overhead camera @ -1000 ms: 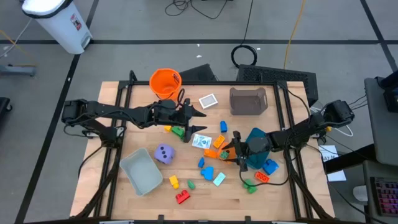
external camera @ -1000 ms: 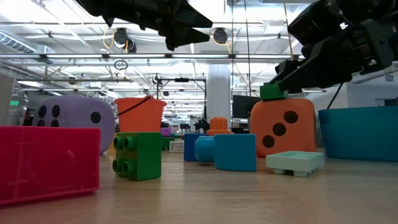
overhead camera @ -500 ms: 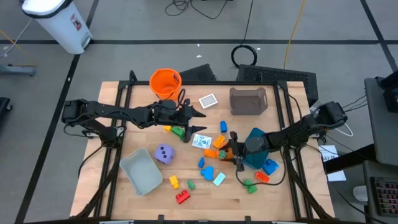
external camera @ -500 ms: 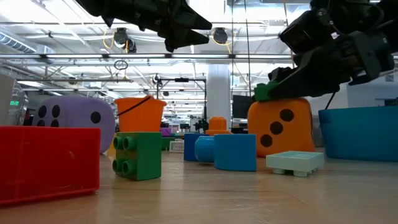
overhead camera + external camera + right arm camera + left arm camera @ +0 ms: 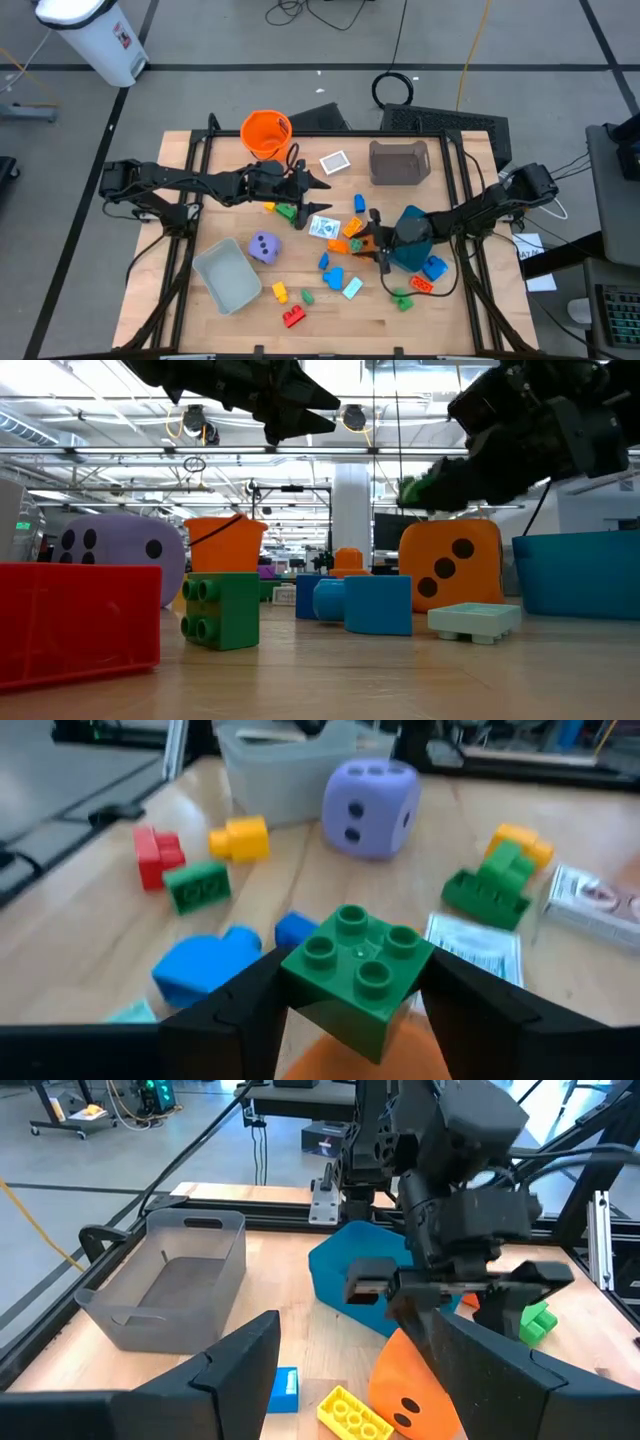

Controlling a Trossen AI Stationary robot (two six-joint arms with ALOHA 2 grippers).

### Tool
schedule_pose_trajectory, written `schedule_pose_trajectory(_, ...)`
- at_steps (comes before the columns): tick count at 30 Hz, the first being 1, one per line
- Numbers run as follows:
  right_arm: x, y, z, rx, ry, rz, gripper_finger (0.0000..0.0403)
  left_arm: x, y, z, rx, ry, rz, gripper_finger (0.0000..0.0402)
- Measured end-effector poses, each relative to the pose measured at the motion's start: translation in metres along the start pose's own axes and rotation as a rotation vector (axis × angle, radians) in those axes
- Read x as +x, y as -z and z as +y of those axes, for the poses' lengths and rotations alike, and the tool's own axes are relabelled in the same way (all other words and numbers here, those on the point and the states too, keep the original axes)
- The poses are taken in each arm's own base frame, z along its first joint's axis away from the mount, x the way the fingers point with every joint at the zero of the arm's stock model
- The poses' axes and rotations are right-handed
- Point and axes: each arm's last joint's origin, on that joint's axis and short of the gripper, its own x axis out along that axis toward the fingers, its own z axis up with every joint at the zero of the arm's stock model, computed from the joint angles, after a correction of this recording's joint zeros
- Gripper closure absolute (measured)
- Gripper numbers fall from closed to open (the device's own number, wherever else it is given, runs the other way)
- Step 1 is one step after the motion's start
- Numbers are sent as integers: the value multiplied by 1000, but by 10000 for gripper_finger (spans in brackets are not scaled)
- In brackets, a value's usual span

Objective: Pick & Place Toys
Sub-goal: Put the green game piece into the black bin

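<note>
Since the earlier look, my right claw (image 5: 352, 982) had risen with the green block (image 5: 357, 972) pinched between its fingers, clear of the orange die (image 5: 449, 566) on which the block had rested. At this moment that claw was closed on the block and hung just above the die, which sat directly beneath it on the bench (image 5: 350, 315). The teal bin (image 5: 412, 238) lay just behind that claw, toward my right arm. Ahead of the claw lay the purple die (image 5: 369, 804), a blue block (image 5: 205, 966), a red block (image 5: 156, 853), a yellow block (image 5: 239, 837) and a white card (image 5: 470, 945). The grey bin (image 5: 228, 276) stood beyond the purple die.

My left claw (image 5: 321, 184) hovered with fingers parted, holding nothing, well apart from the right one, above a green-and-yellow block pair (image 5: 283, 210); the orange bucket (image 5: 265, 131) stood near its arm.
</note>
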Motion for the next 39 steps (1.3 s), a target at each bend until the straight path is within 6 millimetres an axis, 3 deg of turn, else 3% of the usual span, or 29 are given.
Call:
schedule_pose_trajectory(10, -31, -34, -36, -24, 169, -92, 206, -7, 0, 0, -1, 0, 42, 135)
schedule_pose_trajectory(22, -99, -85, -122, -13, 652, 0, 206, -8, 12, 13, 95, -34, 163, 135)
schedule_pose_trajectory(26, -115, -77, -152, 12, 797, 53, 205, -9, 13, 19, 100, -49, 171, 135)
schedule_pose_trajectory(30, -121, -58, -178, 94, 822, 111, 208, -9, 14, 22, 78, -55, 186, 135)
schedule_pose_trajectory(39, -106, -14, -214, 177, 822, 179, 208, -10, 20, 19, 33, -33, 244, 135)
